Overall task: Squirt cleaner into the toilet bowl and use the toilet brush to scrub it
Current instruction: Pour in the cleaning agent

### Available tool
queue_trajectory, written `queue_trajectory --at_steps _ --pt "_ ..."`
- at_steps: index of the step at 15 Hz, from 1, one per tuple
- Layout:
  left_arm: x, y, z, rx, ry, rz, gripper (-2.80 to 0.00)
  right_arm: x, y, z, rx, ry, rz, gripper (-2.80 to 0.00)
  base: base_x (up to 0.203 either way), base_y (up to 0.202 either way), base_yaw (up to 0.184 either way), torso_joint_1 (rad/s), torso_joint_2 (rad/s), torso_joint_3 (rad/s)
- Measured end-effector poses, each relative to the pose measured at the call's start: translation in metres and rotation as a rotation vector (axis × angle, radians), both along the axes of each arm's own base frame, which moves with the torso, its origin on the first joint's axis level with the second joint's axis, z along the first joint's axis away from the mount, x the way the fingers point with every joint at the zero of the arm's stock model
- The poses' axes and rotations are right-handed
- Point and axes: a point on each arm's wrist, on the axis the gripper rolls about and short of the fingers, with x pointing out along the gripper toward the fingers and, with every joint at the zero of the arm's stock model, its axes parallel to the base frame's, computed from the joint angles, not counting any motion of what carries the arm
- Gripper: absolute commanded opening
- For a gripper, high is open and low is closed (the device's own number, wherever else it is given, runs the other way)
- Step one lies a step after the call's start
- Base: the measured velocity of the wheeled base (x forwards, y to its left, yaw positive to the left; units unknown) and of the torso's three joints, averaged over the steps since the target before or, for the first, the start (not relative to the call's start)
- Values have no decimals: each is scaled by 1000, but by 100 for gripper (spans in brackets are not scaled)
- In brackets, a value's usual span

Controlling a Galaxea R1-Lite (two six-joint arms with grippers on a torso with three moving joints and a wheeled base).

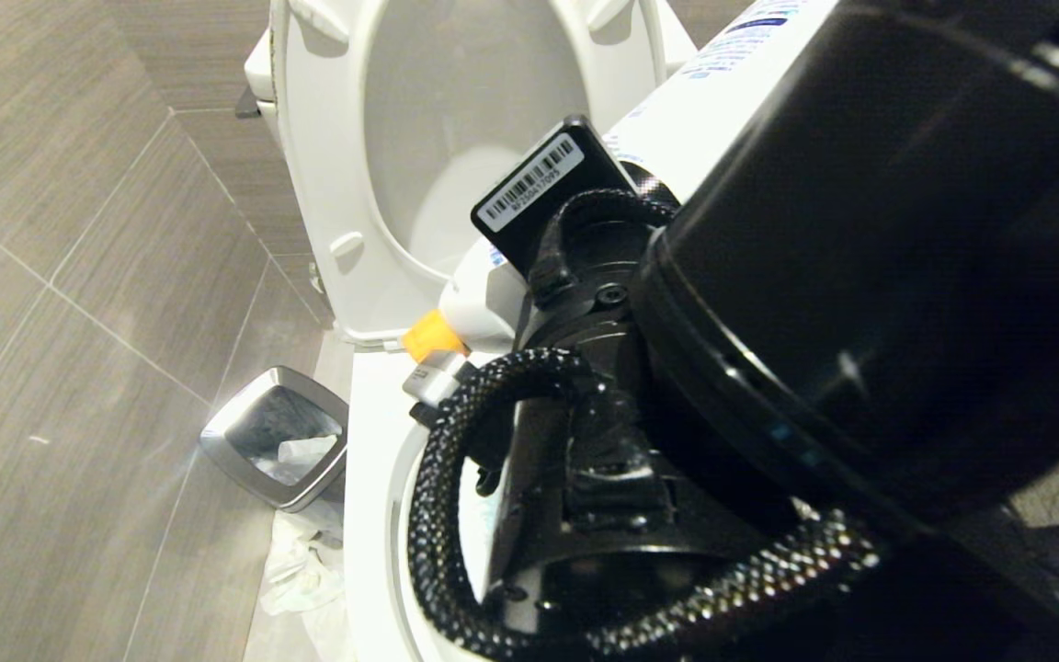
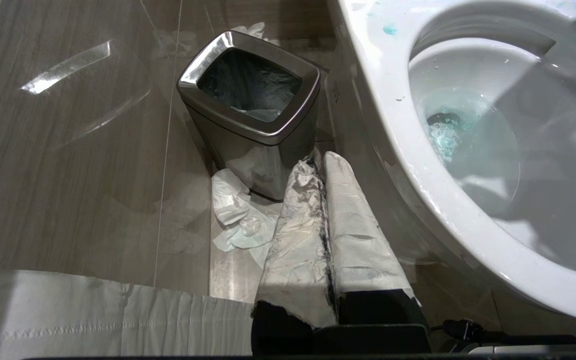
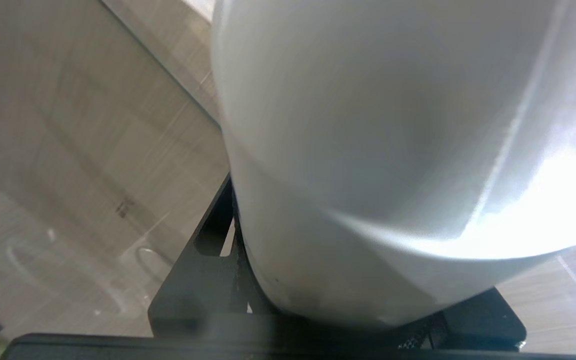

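With the bottle (image 1: 704, 110) tipped nozzle-down, orange cap (image 1: 433, 336) over the bowl (image 2: 418, 165) rim on the bin (image 2: 248, 115) side, the step in hand looks like squirting cleaner. Right pincer (image 3: 318, 280) is clenched around the bottle's white body; the wrist view is almost filled by that body, with the black fingers (image 3: 203, 280) pressed against it. Jaws sit part-way closed, consistent with a grip on a wide thing.

Left pincer (image 2: 325, 240) is clamped shut with nothing in it, parked low beside the bowl, just near the bin; its wrapped fingers point at the gap between the bin and the bowl, to the right of the crumpled tissue (image 2: 238, 220) on the floor.

Bowl state: light-blue liquid already sits in the water at the bottom, and a few blue spots lie on the rim. So some cleaner appears to be in; progress is probably mid-squirt or near its end.

To do it well:
- keep the cap inside the rim line, not over it, or drips land on the rim and floor
- aim under the rim so the liquid runs down the walls
- squeeze gently; the grip is on the body, so over-squeezing could spurt or let the bottle slip
- keep the tilt steep enough for flow

Seat and lid (image 1: 327, 184) stand up behind the bowl. Brush is not in any view; it will have to be found after the bottle is set down.
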Motion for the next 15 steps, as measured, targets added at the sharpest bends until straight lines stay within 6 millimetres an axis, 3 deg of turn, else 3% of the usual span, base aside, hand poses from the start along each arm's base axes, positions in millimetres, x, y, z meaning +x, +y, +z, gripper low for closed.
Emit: queue_trajectory --at_steps 6,15 --pt "0 0 0 0 0 0 -280 -11 -20 4 90 -1 -26 -280 0 0 0 0 0 0" --pt "0 0 0 0 0 0 -280 -7 -16 -9 69 42 -88 -280 0 0 0 0 0 0"
